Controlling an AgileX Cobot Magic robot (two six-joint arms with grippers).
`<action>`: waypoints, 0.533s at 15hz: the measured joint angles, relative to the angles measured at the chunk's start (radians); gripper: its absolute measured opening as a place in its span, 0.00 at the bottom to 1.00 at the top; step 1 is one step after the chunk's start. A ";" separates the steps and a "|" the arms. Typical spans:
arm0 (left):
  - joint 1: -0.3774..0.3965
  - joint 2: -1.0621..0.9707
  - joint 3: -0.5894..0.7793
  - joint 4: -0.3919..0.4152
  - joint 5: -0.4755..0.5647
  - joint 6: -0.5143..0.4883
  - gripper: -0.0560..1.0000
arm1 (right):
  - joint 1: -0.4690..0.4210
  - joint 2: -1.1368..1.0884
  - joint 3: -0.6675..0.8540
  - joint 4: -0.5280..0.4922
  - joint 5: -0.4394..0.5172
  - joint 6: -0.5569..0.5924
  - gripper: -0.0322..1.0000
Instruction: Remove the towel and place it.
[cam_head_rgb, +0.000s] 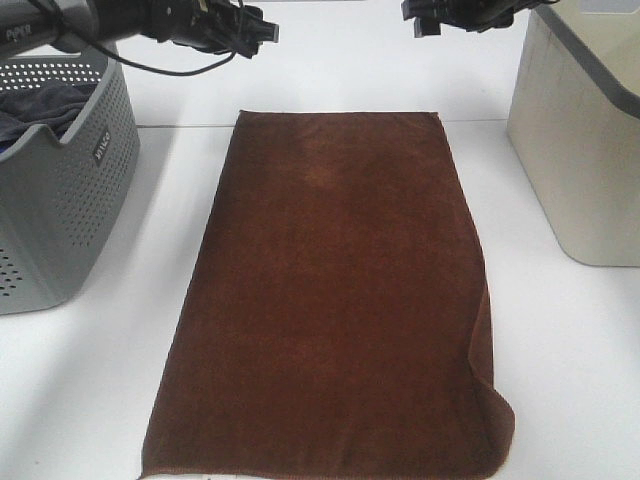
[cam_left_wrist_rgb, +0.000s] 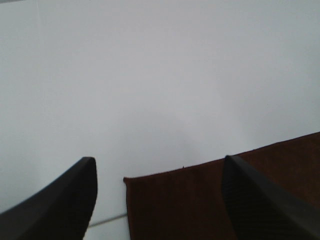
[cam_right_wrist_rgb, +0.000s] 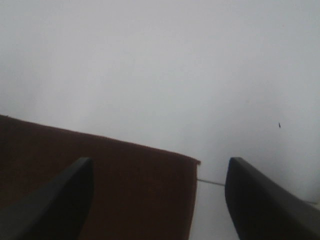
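The dark brown towel (cam_head_rgb: 335, 300) lies spread flat on the white table, its long side running from the far edge toward the camera, with its near right corner slightly folded up. My left gripper (cam_head_rgb: 258, 30) hovers open above the towel's far left corner (cam_left_wrist_rgb: 150, 190), holding nothing. Above the far right corner (cam_right_wrist_rgb: 170, 175) my right gripper (cam_head_rgb: 425, 20) also stands open and empty. In both wrist views the two dark fingers (cam_left_wrist_rgb: 60, 200) (cam_right_wrist_rgb: 265, 200) are spread wide with the towel's far edge below them.
A grey perforated basket (cam_head_rgb: 60, 200) holding a dark grey cloth (cam_head_rgb: 45, 105) stands at the left. A beige bin (cam_head_rgb: 580, 150) stands at the right. The white table (cam_head_rgb: 560, 360) borders the towel on both sides.
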 joint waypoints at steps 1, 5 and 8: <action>-0.009 -0.040 0.000 -0.001 0.080 0.000 0.69 | 0.000 -0.038 0.000 0.001 0.078 0.000 0.71; -0.039 -0.209 0.000 -0.004 0.412 0.004 0.69 | 0.000 -0.185 0.000 0.011 0.412 0.000 0.71; -0.044 -0.331 -0.001 -0.009 0.646 0.004 0.69 | 0.000 -0.248 0.000 0.035 0.619 0.000 0.71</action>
